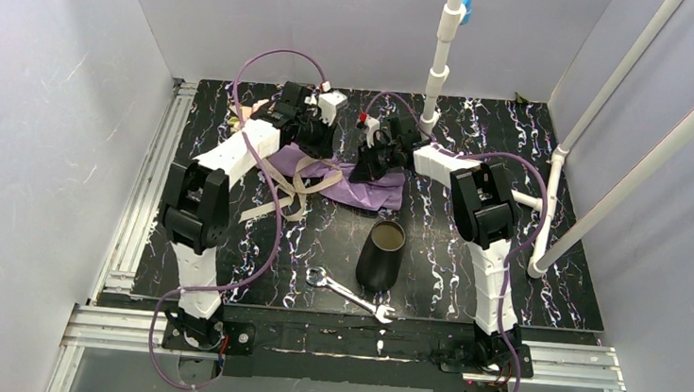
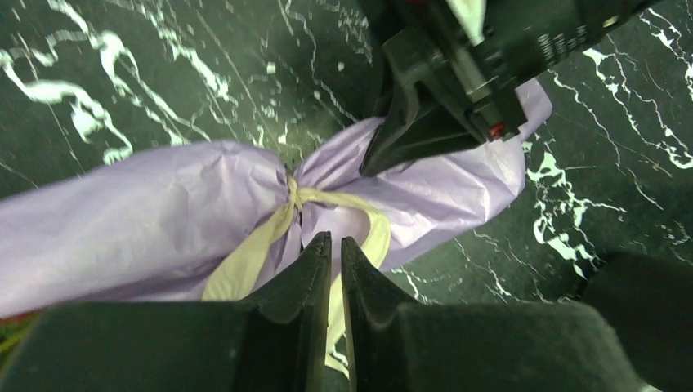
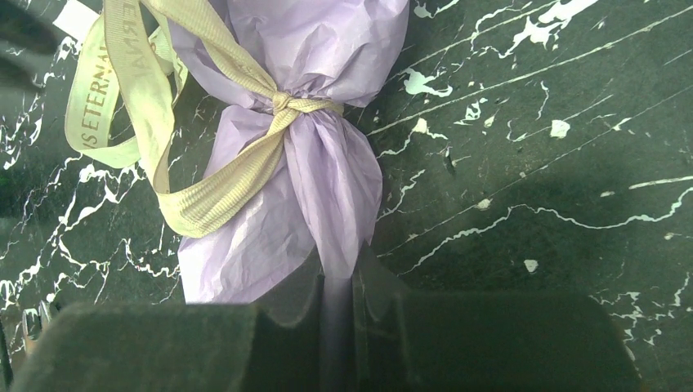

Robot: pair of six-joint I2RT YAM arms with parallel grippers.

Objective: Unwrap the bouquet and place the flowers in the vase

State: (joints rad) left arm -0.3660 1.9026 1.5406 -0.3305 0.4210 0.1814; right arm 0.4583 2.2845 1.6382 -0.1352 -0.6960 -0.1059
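Pale grey walls [image 1: 50, 85]; black marbled tabletop [image 1: 553, 290]; white pipes [image 1: 649, 164] right.

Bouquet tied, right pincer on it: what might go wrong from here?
1. The right pincer clamps only the thin paper tail of the bouquet; pulling against the knot may tear the paper.
2. The left pincer is nearly shut but empty, with the ribbon loose beneath it; a tight knot may mean that the whole bundle drags.
3. The vase stands close by; a dragged bundle could tip it.
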